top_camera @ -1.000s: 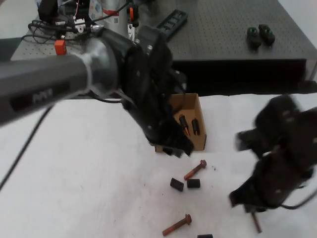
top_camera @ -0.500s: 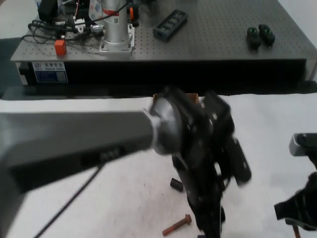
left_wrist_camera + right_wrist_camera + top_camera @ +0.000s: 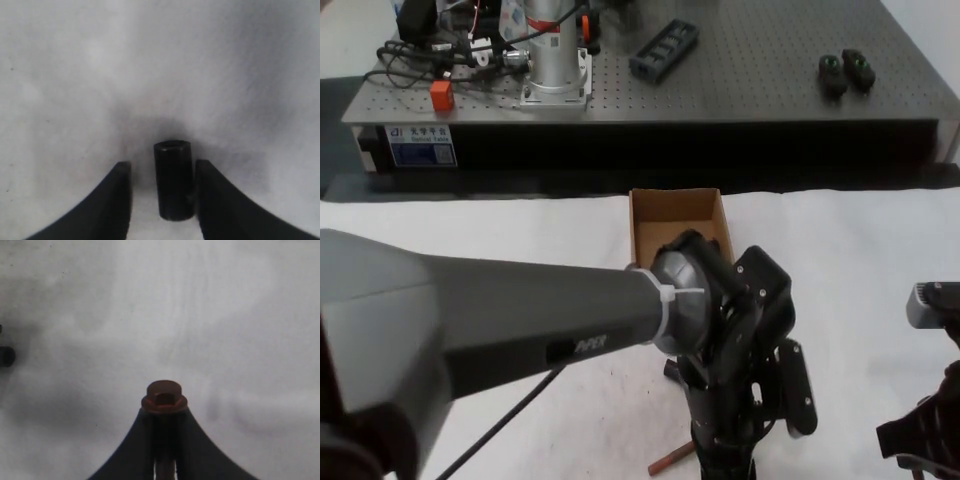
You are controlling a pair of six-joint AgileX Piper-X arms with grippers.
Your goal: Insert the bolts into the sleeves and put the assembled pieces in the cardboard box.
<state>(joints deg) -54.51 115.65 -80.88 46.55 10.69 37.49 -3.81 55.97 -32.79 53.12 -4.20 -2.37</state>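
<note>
A sleeve (image 3: 173,180) is seen on the white bench (image 3: 210,65) between the two fingers (image 3: 112,200) of the left tool (image 3: 162,164), with its open end turned away from the tool. The fingers are spread to either side of it: a gap is left at one finger, while the other lies just beside the sleeve, and whether it touches cannot be told. A bolt (image 3: 164,396) is gripped in the right tool (image 3: 165,412), whose fingers are clenched on the shank so that the hexagonal head stands out just past the fingertips, above the bench. Off to one side of the right tool, a small dark piece (image 3: 7,356) is seen at the edge of the right wrist view; what it is cannot be told. In the high view the left arm (image 3: 520,330) is stretched across the bench, and a second bolt (image 3: 670,462) is laid on the bench just beside its tool end. The box (image 3: 640,235) is found beyond the left arm's wrist, open upward. Behind the box a perforated table (image 3: 770,90) is set, on which cables (image 3: 410,50) are piled.
</note>
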